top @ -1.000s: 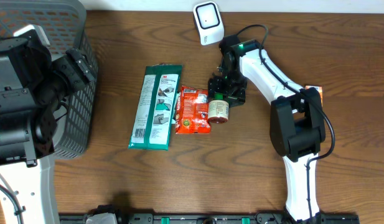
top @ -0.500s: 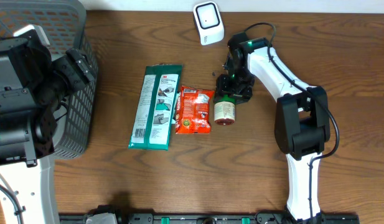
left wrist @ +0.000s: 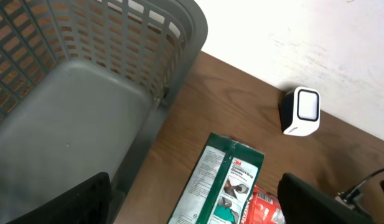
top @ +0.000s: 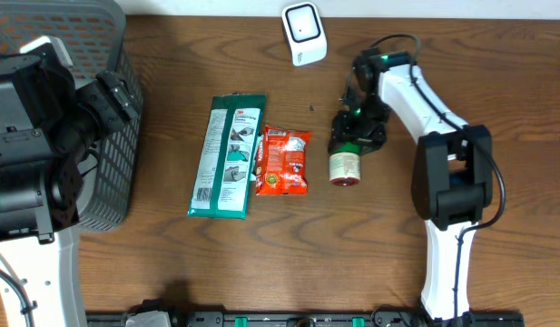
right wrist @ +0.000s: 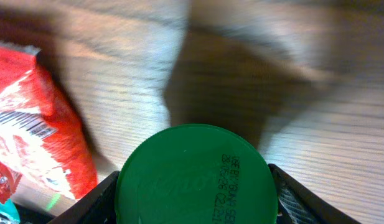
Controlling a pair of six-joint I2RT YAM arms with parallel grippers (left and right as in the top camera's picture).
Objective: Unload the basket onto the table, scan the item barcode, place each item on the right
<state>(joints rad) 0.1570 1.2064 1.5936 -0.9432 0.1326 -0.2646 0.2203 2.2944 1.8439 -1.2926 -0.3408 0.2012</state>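
Note:
A small jar (top: 344,166) with a green lid (right wrist: 195,180) and a pale label hangs tilted in my right gripper (top: 357,136), right of the red packet. In the right wrist view the right gripper (right wrist: 195,200) is shut on the jar, one dark finger on each side of the lid. No barcode shows on the jar. The white scanner (top: 303,34) stands at the table's far edge, up and left of the jar, and the left wrist view also shows the scanner (left wrist: 302,112). My left gripper (left wrist: 192,205) is open beside the basket, holding nothing.
A red snack packet (top: 282,161) and a green-and-white glove pack (top: 227,155) lie left of the jar. A grey mesh basket (top: 112,186) takes up the table's left end. A black cable runs along the right arm.
My right gripper closed on the jar and carried it to the right, away from the red packet. The left arm has not moved.

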